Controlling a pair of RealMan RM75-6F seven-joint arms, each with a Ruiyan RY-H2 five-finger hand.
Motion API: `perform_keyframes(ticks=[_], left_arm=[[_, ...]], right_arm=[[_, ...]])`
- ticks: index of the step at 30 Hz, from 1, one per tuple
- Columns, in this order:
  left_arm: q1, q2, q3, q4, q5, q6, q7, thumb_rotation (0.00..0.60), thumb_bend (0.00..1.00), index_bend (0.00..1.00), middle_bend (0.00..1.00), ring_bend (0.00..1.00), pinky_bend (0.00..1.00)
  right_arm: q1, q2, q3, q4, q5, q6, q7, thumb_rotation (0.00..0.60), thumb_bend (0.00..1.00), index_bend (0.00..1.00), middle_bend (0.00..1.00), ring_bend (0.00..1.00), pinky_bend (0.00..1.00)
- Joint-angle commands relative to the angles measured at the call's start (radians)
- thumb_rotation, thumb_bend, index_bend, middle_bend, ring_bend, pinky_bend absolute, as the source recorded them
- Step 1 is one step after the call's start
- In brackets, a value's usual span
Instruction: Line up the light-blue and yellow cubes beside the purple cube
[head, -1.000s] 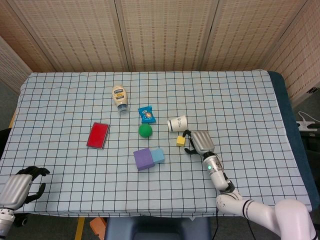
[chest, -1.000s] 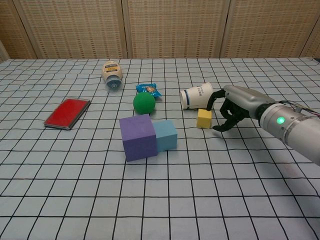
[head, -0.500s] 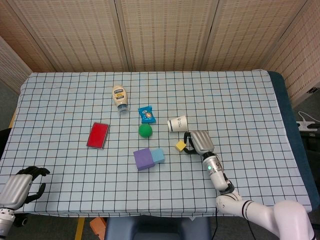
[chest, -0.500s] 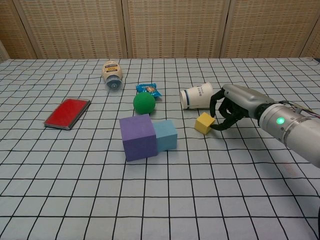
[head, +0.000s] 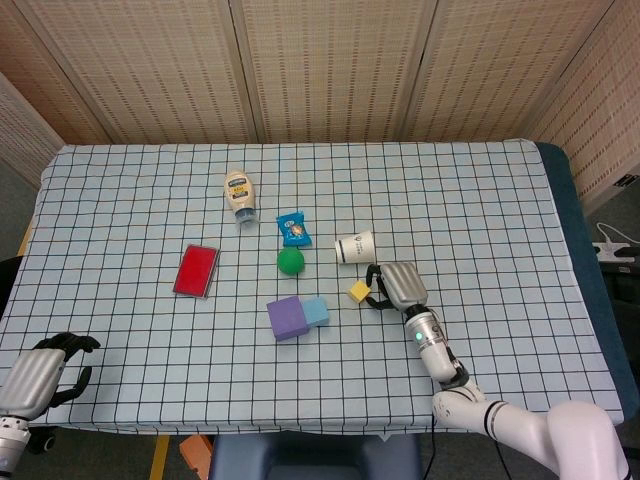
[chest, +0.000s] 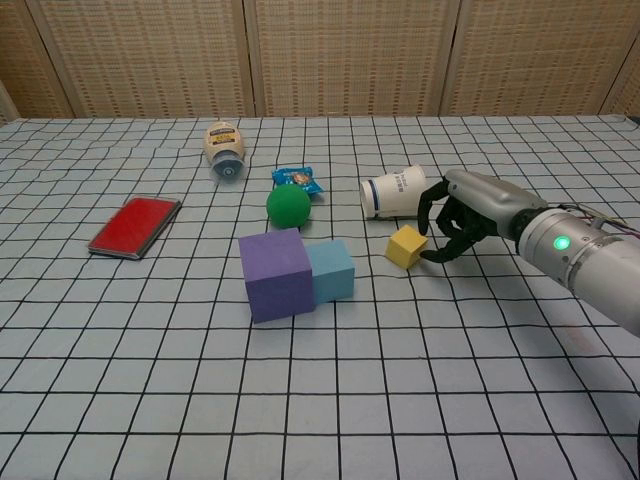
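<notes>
The purple cube (head: 287, 318) (chest: 277, 273) sits mid-table with the light-blue cube (head: 317, 311) (chest: 332, 270) touching its right side. To their right, the small yellow cube (head: 359, 291) (chest: 406, 246) sits flat with a corner toward the front, a gap apart from the light-blue cube. My right hand (head: 395, 285) (chest: 465, 215) touches its right side with curled fingertips. In the head view only, my left hand (head: 40, 372) hangs off the table's near left corner, fingers curled in and holding nothing.
A tipped paper cup (head: 355, 246) (chest: 393, 192) lies just behind the yellow cube, close to my right hand. A green ball (chest: 288, 206), a blue snack packet (chest: 297, 180), a mayonnaise bottle (chest: 224, 150) and a red case (chest: 135, 227) lie further back and left.
The right hand closed on the yellow cube, which turned flat on the table and shifted slightly left and nearer. The left hand and the other cubes stayed put.
</notes>
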Motion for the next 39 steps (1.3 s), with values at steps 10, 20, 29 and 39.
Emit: perform_keyframes(ticks=[10,20,29,39], left_arm=[[-0.001,0.001,0.001,-0.002,0.000,-0.002,0.000,0.600,0.49,0.36,0.38,0.24,0.30],[-0.001,0.001,0.001,-0.001,0.000,-0.003,-0.002,0.600,0.49,0.36,0.38,0.24,0.30],[-0.001,0.001,0.003,-0.002,0.004,-0.002,0.000,0.600,0.49,0.36,0.38,0.24,0.30],[-0.001,0.002,0.002,-0.002,0.000,-0.004,-0.002,0.600,0.49,0.36,0.38,0.24,0.30]], right_arm=[[0.006,-0.013,0.004,0.018,-0.004,-0.007,0.012,0.600,0.13,0.53,0.87,0.92,1.00],[0.009,-0.026,0.003,0.038,-0.020,-0.004,0.031,0.600,0.13,0.56,0.87,0.92,1.00],[0.008,-0.013,0.007,0.017,-0.034,-0.004,0.070,0.600,0.14,0.59,0.87,0.92,1.00],[0.010,-0.009,0.000,0.010,-0.048,-0.006,0.080,0.600,0.15,0.60,0.87,0.92,1.00]])
